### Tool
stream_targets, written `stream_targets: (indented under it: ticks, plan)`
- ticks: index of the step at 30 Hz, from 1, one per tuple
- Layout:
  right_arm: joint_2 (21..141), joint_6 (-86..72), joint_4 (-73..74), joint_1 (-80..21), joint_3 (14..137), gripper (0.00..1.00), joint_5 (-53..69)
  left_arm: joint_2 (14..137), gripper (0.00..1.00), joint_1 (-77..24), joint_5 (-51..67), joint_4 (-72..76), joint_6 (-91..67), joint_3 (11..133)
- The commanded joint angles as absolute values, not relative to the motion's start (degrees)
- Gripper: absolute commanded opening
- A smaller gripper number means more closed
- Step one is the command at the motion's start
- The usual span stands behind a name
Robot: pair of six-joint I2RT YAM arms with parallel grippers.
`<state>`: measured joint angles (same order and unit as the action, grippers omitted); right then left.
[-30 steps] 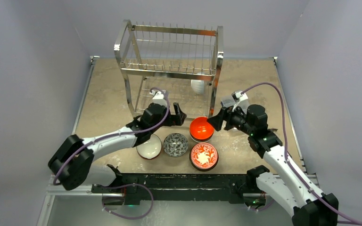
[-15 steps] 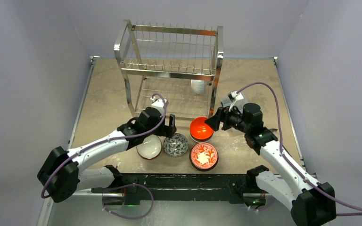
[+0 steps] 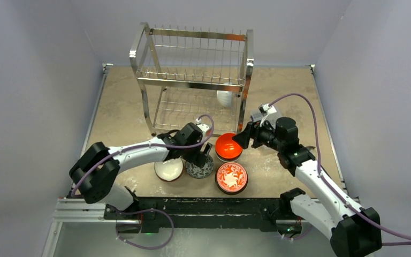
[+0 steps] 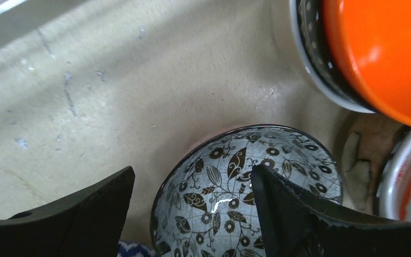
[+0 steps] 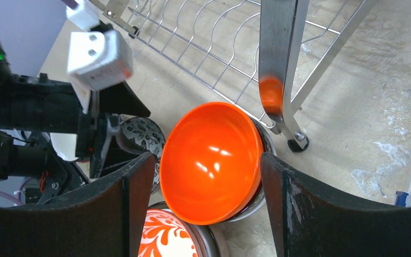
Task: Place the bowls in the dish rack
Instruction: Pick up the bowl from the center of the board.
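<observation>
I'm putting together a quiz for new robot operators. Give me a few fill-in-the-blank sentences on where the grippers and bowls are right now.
1. The left gripper is at the rim of the grey-black bowl, with its jaws ___.
2. The right gripper frames a glossy bowl coloured ___.
3. One white bowl is already in the dish rack, on its ___ tier.

Missing words: open; orange; lower.

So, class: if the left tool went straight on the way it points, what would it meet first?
Probably the patterned bowl: its rim sits ahead of the left tool, between its open jaws; depth is unclear.
</observation>
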<state>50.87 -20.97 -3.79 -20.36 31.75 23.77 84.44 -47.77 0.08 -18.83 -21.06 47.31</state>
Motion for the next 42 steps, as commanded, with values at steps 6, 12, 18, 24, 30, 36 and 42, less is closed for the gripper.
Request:
stream_targets:
  ticks: [6, 12, 18, 24, 30, 36, 42]
  plan:
    - [50.5, -20.5, -4.9, -20.6, 33.5, 0.74, 24.6, 90.9, 0.74, -50.8, -2.1, -19.0, -19.4, 50.1]
    - [49.8, -20.9, -5.1, -20.7, 32.7, 0.74, 24.4, 92.0, 0.58, -51.1, -2.9, -19.7, -18.6, 51.4]
    - [50.8, -21.2, -5.7, -20.6, 32.7, 0.74, 25.9, 88.1, 0.41, -51.1, -5.9, -19.2, -19.6, 50.2]
    - [50.4, -21.9, -6.7, -20.6, 31.5, 0.74, 27.6, 83.6, 0.16, -51.1, -10.8, -19.4, -20.3, 49.9]
    - [49.7, -22.8, -7.0, -20.7, 31.0, 0.75, 28.8, 79.8, 0.00, -51.1, -14.9, -19.2, -21.4, 49.5]
    - [49.6, -23.4, -7.8, -20.6, 31.3, 0.76, 30.2, 73.9, 0.00, -51.1, -20.7, -21.3, -22.6, 49.3]
    - [47.9, -25.4, -10.2, -20.6, 30.2, 0.87, 31.5, 66.4, 0.00, -51.1, -22.4, -19.9, -23.7, 48.5]
